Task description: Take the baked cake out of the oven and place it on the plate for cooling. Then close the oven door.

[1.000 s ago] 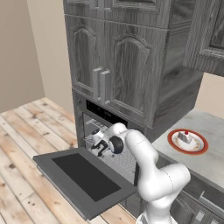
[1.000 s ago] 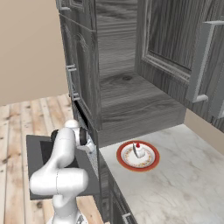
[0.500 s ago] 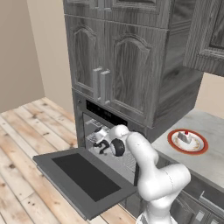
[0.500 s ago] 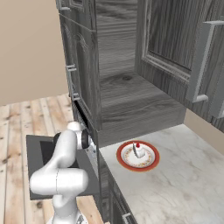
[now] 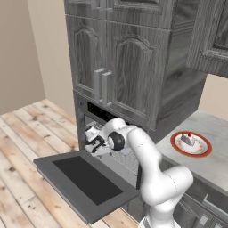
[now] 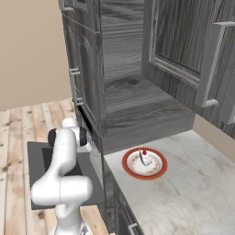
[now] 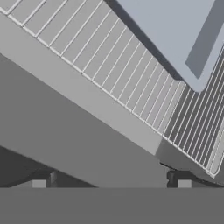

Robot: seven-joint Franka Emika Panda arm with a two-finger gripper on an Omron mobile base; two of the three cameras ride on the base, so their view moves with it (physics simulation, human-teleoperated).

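door: (image 5: 87, 180) I see it lying flat and fully down toward me, glass window up, its hinge edge at the oven mouth. I judge closing it is the one step left.

gripper: (image 5: 92, 137) my hand sits just over the door's hinge edge, at the front of the oven opening. Its tips stand wide apart in the hand view, with nothing between them.

rack: (image 7: 131, 65) the wire bars run across the hand view just past the front lip of the cavity. The stretch I can see carries no cake.

oven: (image 5: 95, 116) black display strip above the open mouth. My arm reaches into that mouth from the right.

plate: (image 6: 157, 173) on the counter to the right of the oven, near the counter's front left corner as the right base view gives it.

cake: (image 6: 145, 157) the white wedge with its cherry stands upright on the plate's centre, so I take the first half of the job as done.

left to do: I reckon I need to get under or behind the door's free edge and swing it up shut.
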